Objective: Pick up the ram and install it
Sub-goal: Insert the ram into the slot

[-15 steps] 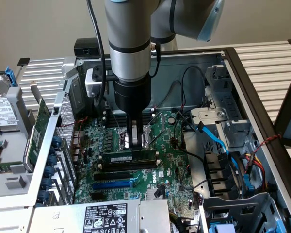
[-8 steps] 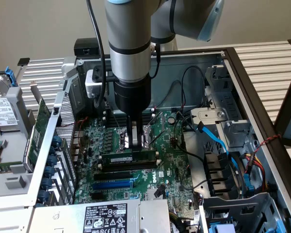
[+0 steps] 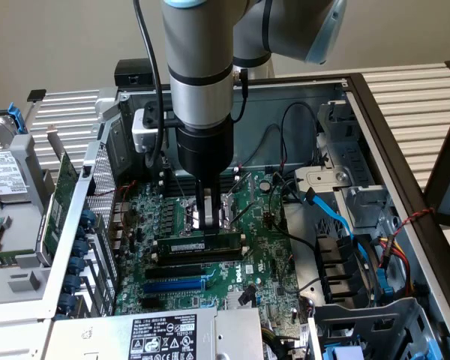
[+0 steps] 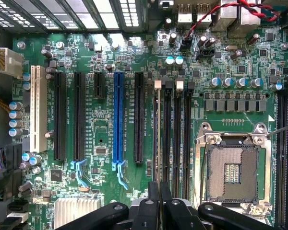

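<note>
Computer workshop: opened PC chassis (image 3: 279, 93)

gripper (image 4: 159, 189) cut off at picture edge; ram (image 3: 199, 244) label too small to read

Open computer case (image 3: 285, 90) on my feed, motherboard (image 3: 270, 240) exposed.
I see a bare CPU socket (image 4: 232, 172), a blue slot (image 4: 118, 115) and a white slot (image 4: 35, 108) well apart, a blue cable (image 3: 331, 211) at the exterior view's right.

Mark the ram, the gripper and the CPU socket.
ram (image 3: 186, 245): exterior view, on its white label strip.
gripper (image 4: 160, 188): wrist view, midway between its fingertips.
CPU socket (image 4: 232, 172): wrist view, middle of the contact field.
</note>
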### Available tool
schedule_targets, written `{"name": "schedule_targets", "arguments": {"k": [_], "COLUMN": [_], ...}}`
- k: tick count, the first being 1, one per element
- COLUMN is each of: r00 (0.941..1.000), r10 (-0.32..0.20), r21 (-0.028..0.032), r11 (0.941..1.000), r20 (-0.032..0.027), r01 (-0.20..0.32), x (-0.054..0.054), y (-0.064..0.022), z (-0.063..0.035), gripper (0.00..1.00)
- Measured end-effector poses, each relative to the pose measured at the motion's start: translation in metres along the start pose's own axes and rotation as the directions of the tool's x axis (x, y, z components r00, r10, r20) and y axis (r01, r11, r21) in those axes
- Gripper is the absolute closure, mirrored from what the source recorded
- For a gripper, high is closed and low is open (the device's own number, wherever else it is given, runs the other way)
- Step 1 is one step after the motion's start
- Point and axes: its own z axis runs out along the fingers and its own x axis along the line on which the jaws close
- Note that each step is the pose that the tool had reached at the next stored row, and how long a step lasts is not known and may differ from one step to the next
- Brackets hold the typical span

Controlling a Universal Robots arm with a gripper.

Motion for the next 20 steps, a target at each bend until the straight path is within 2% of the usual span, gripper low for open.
{"name": "schedule_targets", "arguments": {"k": [20], "r00": [1.0], "r10": [0.005], "r21": [0.0], "r11": [1.0], "r20": [0.0003], "r01": [-0.005], "x": [0.0006], "y": [0.0012], "z": [0.0014], "gripper": [0.87]}}
